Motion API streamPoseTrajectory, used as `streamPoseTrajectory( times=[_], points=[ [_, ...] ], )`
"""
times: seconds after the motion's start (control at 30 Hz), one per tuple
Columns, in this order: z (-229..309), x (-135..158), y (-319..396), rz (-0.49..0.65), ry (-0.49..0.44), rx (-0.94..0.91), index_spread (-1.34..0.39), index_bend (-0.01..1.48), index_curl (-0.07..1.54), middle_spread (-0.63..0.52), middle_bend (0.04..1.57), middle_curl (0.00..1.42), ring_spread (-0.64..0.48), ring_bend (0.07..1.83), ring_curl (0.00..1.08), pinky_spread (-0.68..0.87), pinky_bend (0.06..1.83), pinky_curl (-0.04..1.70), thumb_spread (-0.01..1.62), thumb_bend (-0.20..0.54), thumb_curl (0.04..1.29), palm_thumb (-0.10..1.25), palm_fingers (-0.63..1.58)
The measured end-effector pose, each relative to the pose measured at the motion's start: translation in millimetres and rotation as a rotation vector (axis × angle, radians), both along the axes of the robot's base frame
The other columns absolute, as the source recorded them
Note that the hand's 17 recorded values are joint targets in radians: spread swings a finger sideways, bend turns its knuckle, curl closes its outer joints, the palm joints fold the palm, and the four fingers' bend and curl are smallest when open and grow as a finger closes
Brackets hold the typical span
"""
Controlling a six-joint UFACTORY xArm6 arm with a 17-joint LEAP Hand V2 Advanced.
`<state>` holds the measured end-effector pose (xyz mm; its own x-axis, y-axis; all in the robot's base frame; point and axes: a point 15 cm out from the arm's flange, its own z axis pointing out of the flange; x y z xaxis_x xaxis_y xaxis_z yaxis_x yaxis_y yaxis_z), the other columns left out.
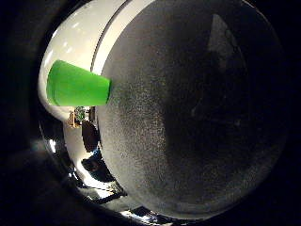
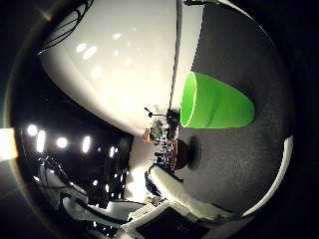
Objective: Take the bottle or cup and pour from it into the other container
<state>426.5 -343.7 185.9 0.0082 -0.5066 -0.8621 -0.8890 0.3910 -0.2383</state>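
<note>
A green plastic cup stands upright on a dark grey speckled table top. In the right thumb side palm view the cup is closer and shows its open rim, and I cannot see anything inside it. White parts of my right hand reach in from the edge of that view, away from the cup. The palm faces the table top with the cup off to one side.
A large white surface rises behind the table's edge. Beyond the edge is a dim room with bright lights and dark furniture.
</note>
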Motion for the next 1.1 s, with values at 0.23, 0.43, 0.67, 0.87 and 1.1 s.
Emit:
streamPoseTrajectory(
  times=[0.23, 0.43, 0.67, 0.87, 1.1],
  points=[
    [-0.7, 14.3, 16.9, 0.038, 0.001, -0.003, -0.21, 0.15, 0.24, 0.10, 0.20, 0.34, 0.17, 0.38, 0.26, 0.39, 0.49, 0.31, 0.94, -0.027, 0.30, 0.46, 0.04],
    [-1.3, 27.2, 34.1, 0.075, 0.001, -0.005, -0.20, 0.14, 0.24, 0.11, 0.22, 0.34, 0.17, 0.40, 0.26, 0.39, 0.50, 0.31, 0.93, -0.030, 0.30, 0.47, 0.05],
    [-3.3, 41.4, 62.6, 0.140, 0.005, -0.001, -0.17, 0.14, 0.24, 0.11, 0.24, 0.34, 0.16, 0.41, 0.26, 0.37, 0.51, 0.30, 0.93, -0.027, 0.30, 0.49, 0.07],
    [-7.6, 43.2, 77.0, 0.166, 0.017, 0.015, -0.14, 0.15, 0.25, 0.12, 0.26, 0.34, 0.15, 0.43, 0.26, 0.36, 0.50, 0.29, 0.94, -0.023, 0.31, 0.53, 0.12],
    [-11.4, 46.2, 88.5, 0.187, 0.029, 0.024, -0.13, 0.15, 0.26, 0.06, 0.39, 0.38, 0.06, 0.57, 0.28, 0.26, 0.45, 0.27, 0.95, -0.021, 0.32, 0.60, 0.34]
  ],
)
